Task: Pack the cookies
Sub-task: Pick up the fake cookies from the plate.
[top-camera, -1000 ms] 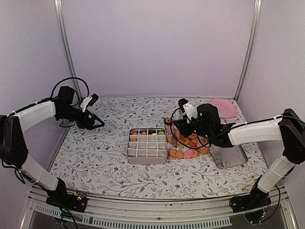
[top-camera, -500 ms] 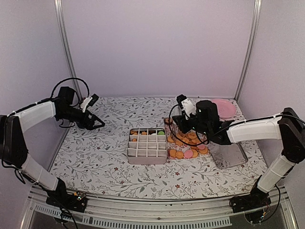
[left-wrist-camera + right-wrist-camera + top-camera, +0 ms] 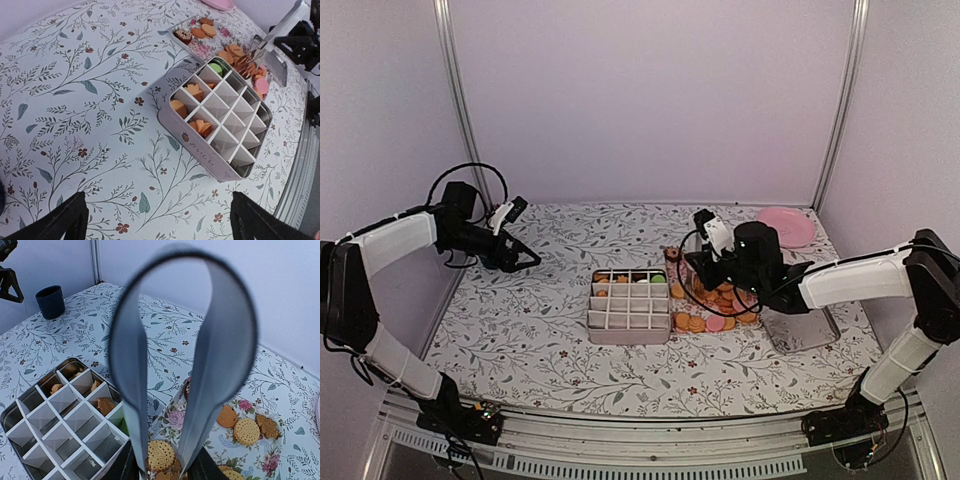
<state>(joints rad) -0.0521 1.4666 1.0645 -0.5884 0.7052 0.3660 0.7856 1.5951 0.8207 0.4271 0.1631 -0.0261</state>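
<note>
Many tan and a few pink cookies [image 3: 715, 300] lie on a floral sheet right of the divided tin [image 3: 630, 305]. The tin's far cells hold tan cookies [image 3: 202, 126] and a green one [image 3: 215, 68]. A dark brown cookie [image 3: 672, 254] lies at the sheet's far end. My right gripper [image 3: 162, 471] is shut on metal tongs [image 3: 182, 340], whose arms close on a round tan cookie [image 3: 161, 456] in the pile. My left gripper [image 3: 160, 225] hangs open and empty over the cloth, far left of the tin [image 3: 220, 165].
A pink plate [image 3: 787, 226] sits at the back right corner. The tin's lid [image 3: 800, 325] lies right of the cookie pile. A dark cup [image 3: 50, 302] stands at the far left near the wall.
The right arm shifted a little over the cookie pile and back, and the tongs' arms have squeezed closer together. The left arm has not moved.
</note>
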